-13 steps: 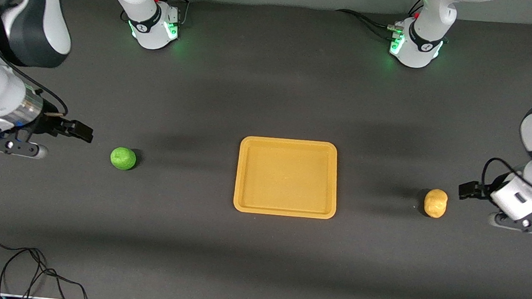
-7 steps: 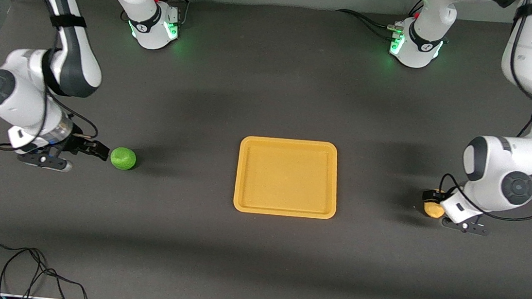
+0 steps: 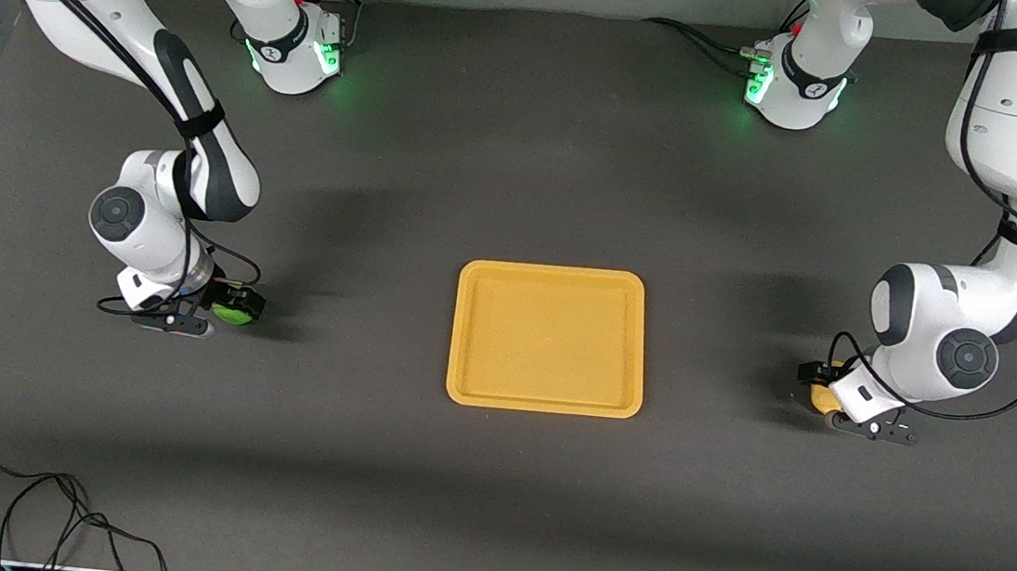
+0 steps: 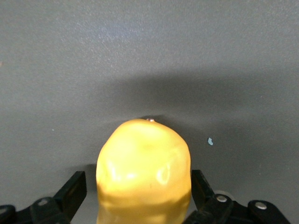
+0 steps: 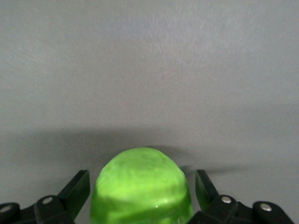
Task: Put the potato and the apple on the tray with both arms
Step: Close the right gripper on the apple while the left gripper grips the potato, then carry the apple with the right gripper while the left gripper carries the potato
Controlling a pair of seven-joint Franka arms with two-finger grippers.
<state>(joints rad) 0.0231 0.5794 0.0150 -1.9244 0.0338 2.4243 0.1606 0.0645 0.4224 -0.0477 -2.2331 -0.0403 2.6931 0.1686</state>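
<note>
The green apple (image 3: pixel 234 316) lies on the dark table toward the right arm's end. My right gripper (image 3: pixel 238 305) is down around it; in the right wrist view the apple (image 5: pixel 141 186) sits between the open fingers (image 5: pixel 77 189) with a gap on each side. The yellowish-tan potato (image 3: pixel 824 398) lies toward the left arm's end. My left gripper (image 3: pixel 819 386) is down around it; in the left wrist view the potato (image 4: pixel 144 170) sits between the open fingers (image 4: pixel 74 189). The orange-yellow tray (image 3: pixel 556 273) lies empty mid-table between them.
The two arm bases (image 3: pixel 298 46) (image 3: pixel 793 89) stand at the table's edge farthest from the front camera. A loose black cable (image 3: pixel 30 510) lies near the table's front edge at the right arm's end.
Both arms have swung in and come down: the right gripper has moved onto the apple and the left gripper onto the potato. Apple, potato and tray have not moved.
</note>
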